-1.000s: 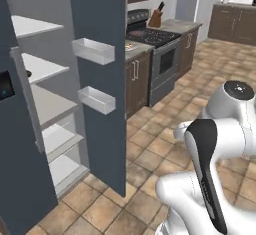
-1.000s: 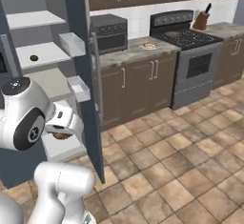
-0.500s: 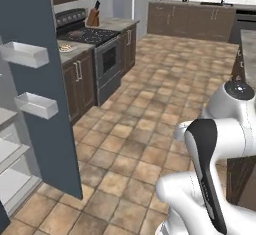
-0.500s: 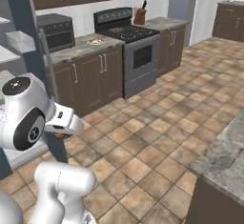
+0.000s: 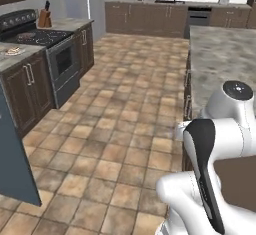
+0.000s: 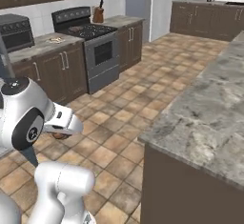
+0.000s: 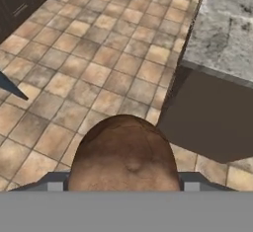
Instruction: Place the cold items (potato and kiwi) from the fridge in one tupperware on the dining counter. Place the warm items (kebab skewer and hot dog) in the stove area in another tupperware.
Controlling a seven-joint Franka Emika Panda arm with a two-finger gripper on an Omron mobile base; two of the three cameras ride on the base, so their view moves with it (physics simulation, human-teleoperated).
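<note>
Entry: carrying leg, cold item in hand.

Left of the gripper (image 7: 123,182), in the hand view, you are looking down on brown floor tiles (image 7: 74,63). There is the corner of the open fridge door to avoid on that side.

Centre: you are gripping the potato (image 7: 126,152). The jaws are standing wide and are clamped on its flanks, with a grey finger pad (image 7: 55,185) peeking out on each side of it. The potato's rounded brown crown is bulging up between them. In the right base view it is showing as a brown patch just under the hand.

Handling judgement:
- The potato is stiff and fairly dense, so it is not going to crush or bend.
- The skin looks dry and matte, so it is probably giving good friction.
- The shape is the weak point. A rounded body held across a curve can roll or squirt out if the hold sits off the widest girth.
- You appear to be holding across the middle, which is the right place.
- Avoid sharp swings of the wrist while the base is driving.

Right of the gripper and a little ahead, the dining counter (image 7: 227,33) is coming in, with a grey stone top over a dark cabinet side. Its edge is near, so you are going to need height before reaching over it. Lower the potato into the container rather than dropping it, because it will bounce and roll.
</note>
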